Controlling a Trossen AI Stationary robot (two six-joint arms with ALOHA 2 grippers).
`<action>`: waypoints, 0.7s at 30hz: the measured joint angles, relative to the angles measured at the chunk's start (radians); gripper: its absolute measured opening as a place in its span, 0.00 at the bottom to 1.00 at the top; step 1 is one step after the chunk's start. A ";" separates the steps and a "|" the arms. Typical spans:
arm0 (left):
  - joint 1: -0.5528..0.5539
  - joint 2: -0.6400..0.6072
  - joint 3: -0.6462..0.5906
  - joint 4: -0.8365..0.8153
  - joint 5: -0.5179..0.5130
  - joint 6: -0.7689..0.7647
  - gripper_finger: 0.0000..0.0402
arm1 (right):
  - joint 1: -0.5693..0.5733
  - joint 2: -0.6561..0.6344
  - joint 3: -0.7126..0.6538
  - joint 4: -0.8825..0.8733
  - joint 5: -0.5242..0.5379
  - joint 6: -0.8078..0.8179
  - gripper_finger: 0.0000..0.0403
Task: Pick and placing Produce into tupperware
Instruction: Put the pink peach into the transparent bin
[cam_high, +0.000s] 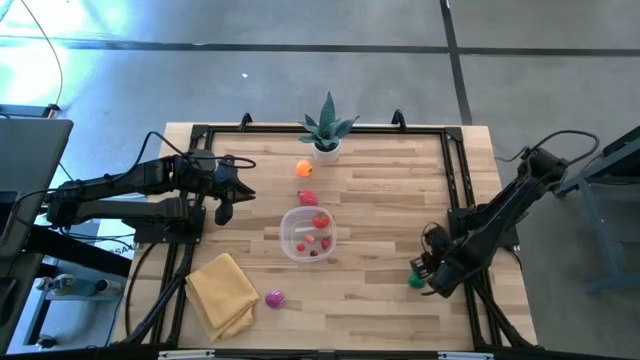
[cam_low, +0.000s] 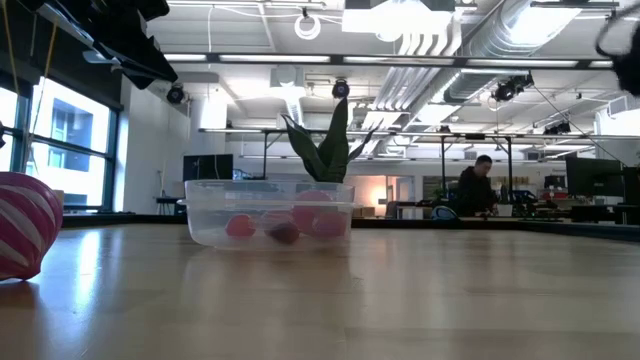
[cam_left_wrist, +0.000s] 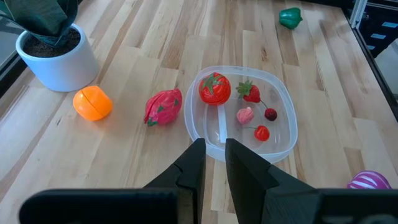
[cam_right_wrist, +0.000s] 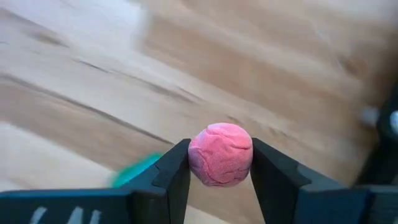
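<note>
Tupperware (cam_high: 305, 234) w/ tomato (cam_left_wrist: 214, 88), strawberry (cam_left_wrist: 250, 92) inside; right jaws pinching pink ball (cam_right_wrist: 221, 154), left jaws together.

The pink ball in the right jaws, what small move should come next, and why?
Probably lift it and carry it toward the tupperware. The right gripper is shut on the pink ball near the table's right edge, beside a green piece, far from the tupperware. The left gripper waits by it.
</note>
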 joint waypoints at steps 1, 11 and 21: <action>0.000 0.000 0.000 0.000 0.000 0.000 0.13 | -0.010 0.000 0.030 -0.018 0.042 -0.031 0.34; 0.000 0.000 0.000 0.000 0.000 0.000 0.13 | -0.251 -0.002 0.338 0.088 0.380 -0.693 0.34; 0.000 0.000 0.000 0.000 0.000 0.000 0.13 | -0.644 0.094 0.377 0.625 0.063 -1.449 0.34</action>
